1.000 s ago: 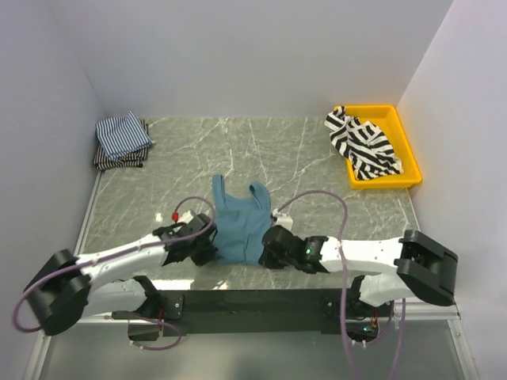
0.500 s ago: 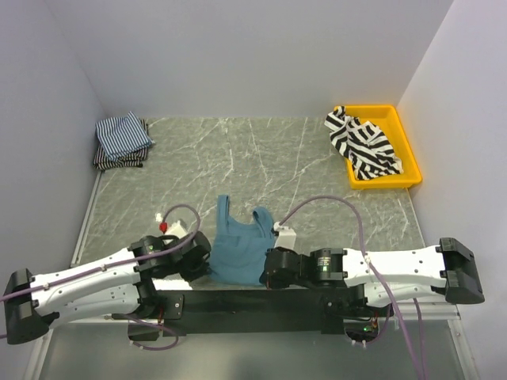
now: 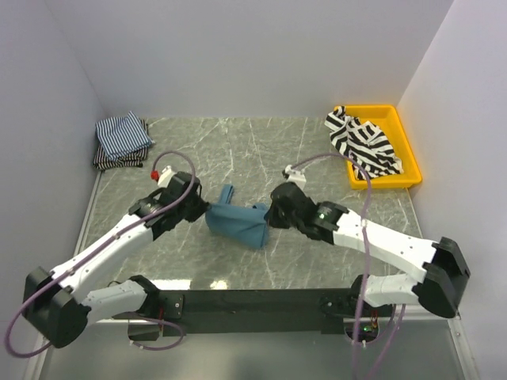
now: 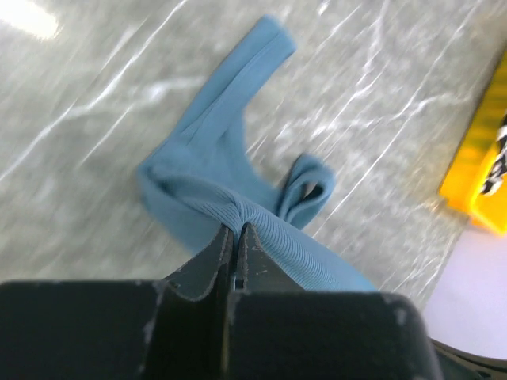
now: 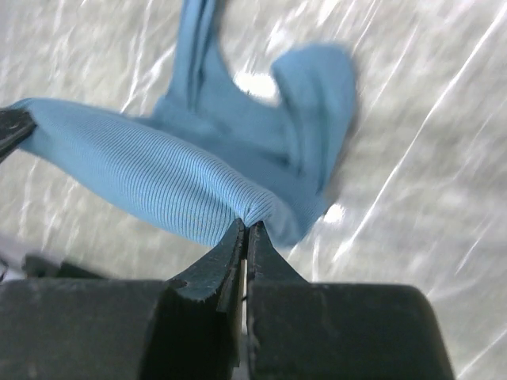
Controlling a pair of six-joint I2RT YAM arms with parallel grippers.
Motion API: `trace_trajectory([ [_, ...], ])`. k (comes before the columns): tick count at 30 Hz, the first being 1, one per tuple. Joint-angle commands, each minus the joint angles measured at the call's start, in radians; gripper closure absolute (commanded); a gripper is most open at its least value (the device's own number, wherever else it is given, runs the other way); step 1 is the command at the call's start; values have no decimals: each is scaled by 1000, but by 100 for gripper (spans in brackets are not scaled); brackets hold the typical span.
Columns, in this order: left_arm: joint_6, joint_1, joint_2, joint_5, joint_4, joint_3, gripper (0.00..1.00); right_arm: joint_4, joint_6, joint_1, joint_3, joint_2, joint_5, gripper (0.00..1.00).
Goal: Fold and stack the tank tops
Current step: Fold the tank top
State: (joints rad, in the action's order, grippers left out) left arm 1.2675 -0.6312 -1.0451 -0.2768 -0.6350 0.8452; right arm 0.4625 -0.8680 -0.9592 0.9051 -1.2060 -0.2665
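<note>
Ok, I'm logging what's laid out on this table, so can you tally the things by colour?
Teal-blue: 1, the teal tank top
Broad black-and-white stripes: 1, the striped top lying in the tray
Fine blue-white stripes: 1, the folded pile; I cannot count the tops in it
Yellow: 1, the tray
Total: 4

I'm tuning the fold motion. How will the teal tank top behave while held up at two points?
Probably very floppy: pinched between the left fingers and right fingers, the teal tank top bunches and its straps droop. Likely light, since two thin pinches carry it. The ribbed knit looks grippy rather than slippery, though it may stretch.
</note>
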Motion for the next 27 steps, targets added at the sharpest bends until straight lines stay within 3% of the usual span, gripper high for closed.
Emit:
trace_trajectory([
  [1,-134,66,-64,48,239,48,99,-70,147,94,81,-59,44,100],
  [7,-194,177,-275,146,377,194,99,-140,225,301,159,-226,159,100],
  [14,-275,284,-658,269,475,419,96,-208,267,470,316,-509,265,97],
  [16,-289,300,-749,310,529,495,84,-209,276,506,398,-629,305,87],
  [17,-310,310,-824,341,558,515,76,-220,274,517,419,-662,311,74],
  [18,-316,317,-857,376,607,537,60,-229,273,527,435,-691,322,70],
  [20,-324,332,-906,477,664,580,49,-219,271,543,488,-737,319,63],
  [21,-333,334,-911,494,699,588,31,-216,271,544,494,-736,305,59],
  [24,-372,349,-909,470,643,673,27,-187,270,548,505,-695,244,53],
  [27,-350,370,-830,391,602,654,28,-153,274,545,496,-612,185,52],
])
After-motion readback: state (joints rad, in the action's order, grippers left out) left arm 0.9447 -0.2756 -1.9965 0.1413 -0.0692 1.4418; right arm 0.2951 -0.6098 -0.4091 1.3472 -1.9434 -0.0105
